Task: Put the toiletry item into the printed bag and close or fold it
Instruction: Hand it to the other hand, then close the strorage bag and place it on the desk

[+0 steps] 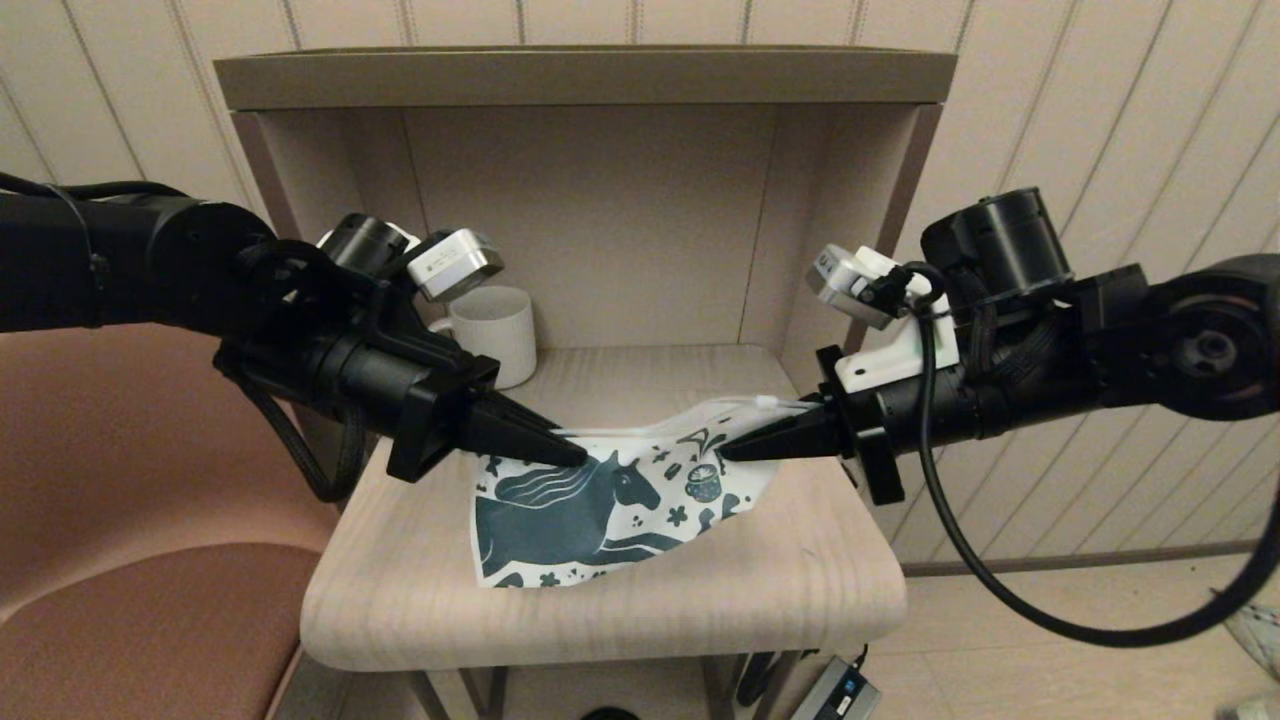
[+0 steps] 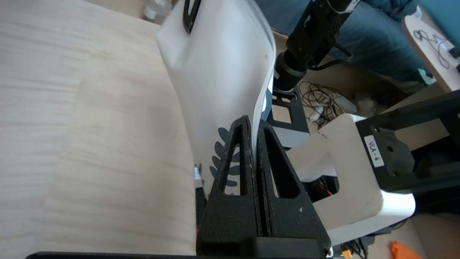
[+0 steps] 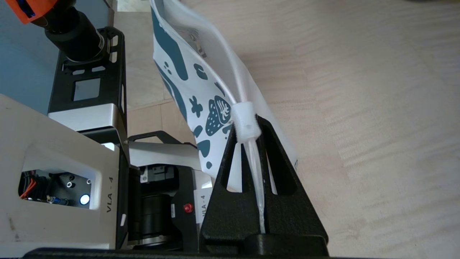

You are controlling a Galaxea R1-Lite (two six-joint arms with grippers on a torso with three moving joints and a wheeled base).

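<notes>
Pinching the printed bag (image 1: 600, 500) at both top corners, the left hand (image 1: 575, 452) sits at nine o'clock, the right hand (image 1: 728, 450) at three. Both are clamped on it, the right at the zipper slider (image 3: 247, 126). Its zipper edge runs between them.

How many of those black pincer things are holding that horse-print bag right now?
2. The left tool pinches the printed bag at its upper left edge; the right tool pinches the upper right edge, by the white zipper slider. Both are closed on it.
</notes>
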